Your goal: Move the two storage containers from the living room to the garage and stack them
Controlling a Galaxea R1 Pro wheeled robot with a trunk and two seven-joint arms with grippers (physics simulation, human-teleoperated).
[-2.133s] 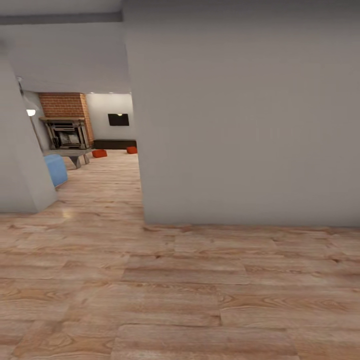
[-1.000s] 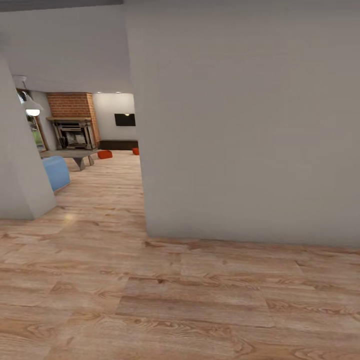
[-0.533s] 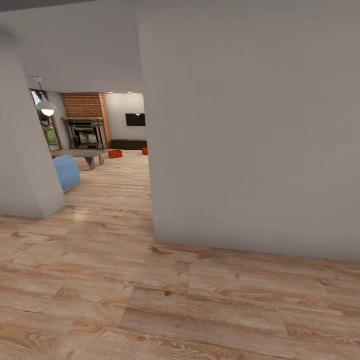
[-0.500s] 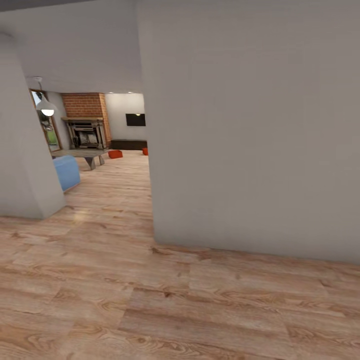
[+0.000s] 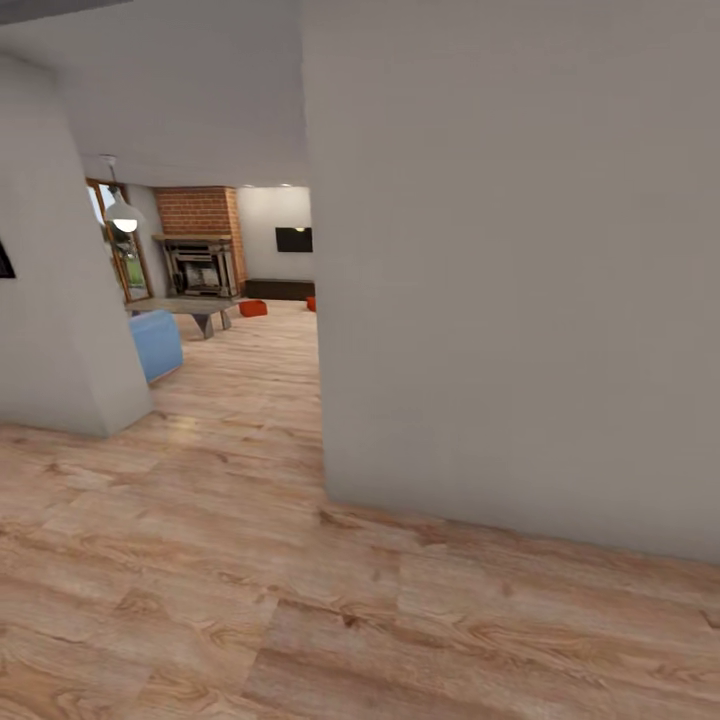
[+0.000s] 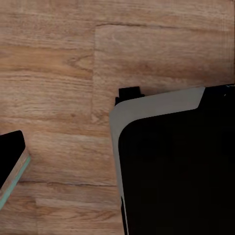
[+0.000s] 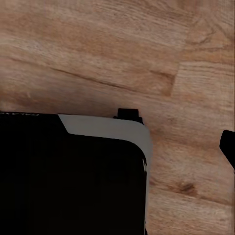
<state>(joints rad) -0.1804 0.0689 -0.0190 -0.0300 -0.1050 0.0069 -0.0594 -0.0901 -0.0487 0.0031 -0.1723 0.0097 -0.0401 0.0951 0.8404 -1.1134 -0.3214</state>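
Claws first: both wrist cameras look down past the robot's dark, grey-edged base [image 6: 171, 166] onto wood planks; a dark sliver at the frame edge of each may be a fingertip, so I cannot tell whether either claw is released or clenched. Nothing orange is in them. Outward, the big grey wall [image 5: 520, 270] blocks most of my head view. Over the last two seconds the view has swung, sliding the opening rightward and revealing a pendant lamp [image 5: 124, 214] and a window. Far down the living room [image 5: 235, 300], past the blue seat [image 5: 156, 344] and fireplace [image 5: 203, 265], one storage container [image 5: 253, 308] sits on the floor; the second container [image 5: 312, 303] now peeks from behind the wall edge. I judge I'm lining up to drive through; no pickup yet.
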